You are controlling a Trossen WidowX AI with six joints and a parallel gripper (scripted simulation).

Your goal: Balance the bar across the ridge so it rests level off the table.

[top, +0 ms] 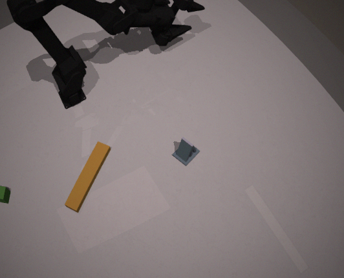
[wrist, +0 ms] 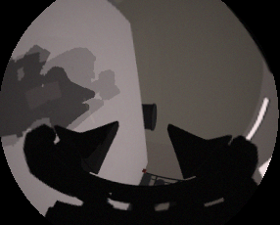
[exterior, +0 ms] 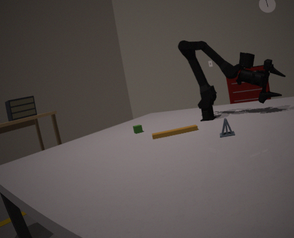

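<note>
An orange-yellow bar (top: 88, 177) (exterior: 175, 132) lies flat on the table, to the left of the ridge in the top and exterior views. The ridge, a small grey-blue wedge (top: 185, 150) (exterior: 226, 128) on a square base, stands upright on the table with its narrow edge up and nothing on it. My gripper (top: 197, 18) (exterior: 283, 85) (wrist: 143, 125) is open wide and empty. It is held above the table near its far edge, well away from both the bar and the ridge. Neither of them shows in the wrist view.
A green cube (top: 1, 193) (exterior: 137, 129) sits on the table (top: 213, 226) (exterior: 154, 188) to the left of the bar. The black arm's base (top: 71, 97) (exterior: 208, 114) stands behind the bar. Pale flat patches show on the tabletop in the top view.
</note>
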